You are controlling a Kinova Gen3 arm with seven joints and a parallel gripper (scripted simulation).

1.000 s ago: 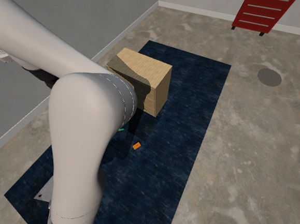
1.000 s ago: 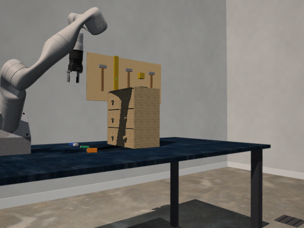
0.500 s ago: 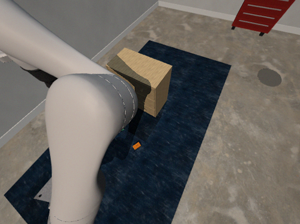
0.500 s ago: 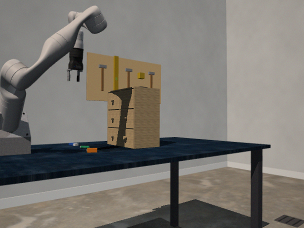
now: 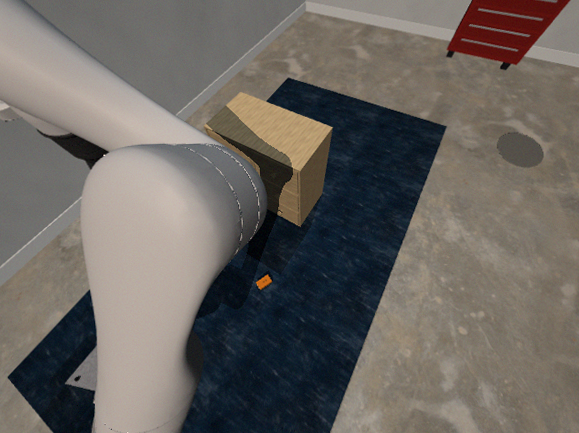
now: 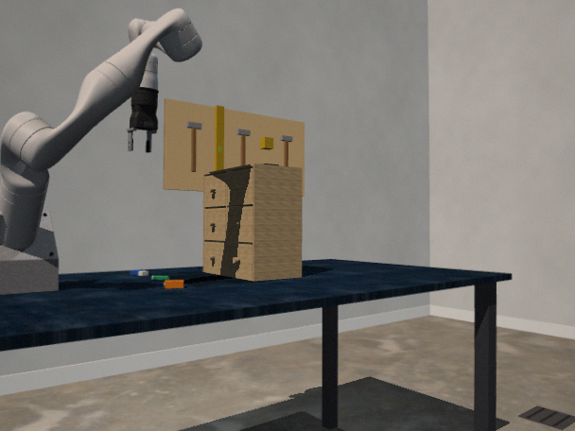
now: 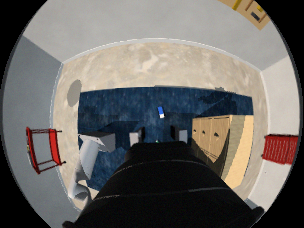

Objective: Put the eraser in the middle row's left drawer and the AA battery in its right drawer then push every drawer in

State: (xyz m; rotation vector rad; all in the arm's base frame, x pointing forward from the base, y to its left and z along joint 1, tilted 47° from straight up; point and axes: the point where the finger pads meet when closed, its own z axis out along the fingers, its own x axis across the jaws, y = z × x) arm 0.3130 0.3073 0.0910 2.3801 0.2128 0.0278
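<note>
The small wooden chest (image 6: 252,222) stands on the dark blue table, and its drawers look pushed in. It also shows in the overhead view (image 5: 278,149) and the wrist view (image 7: 220,137). Three small things lie on the table in front of it: a blue and white piece (image 6: 139,272), a green piece (image 6: 160,277) and an orange block (image 6: 174,284). I cannot tell from here which is the eraser and which the battery. The orange block also shows from above (image 5: 264,281). The blue and white piece shows below in the wrist view (image 7: 160,112). My gripper (image 6: 139,142) hangs open and empty, high above these pieces and left of the chest.
A pegboard with hammers (image 6: 234,142) hangs on the wall behind the chest. My base (image 6: 28,265) stands at the table's left end. My arm hides much of the overhead view. A red rack (image 5: 514,16) stands on the floor far off.
</note>
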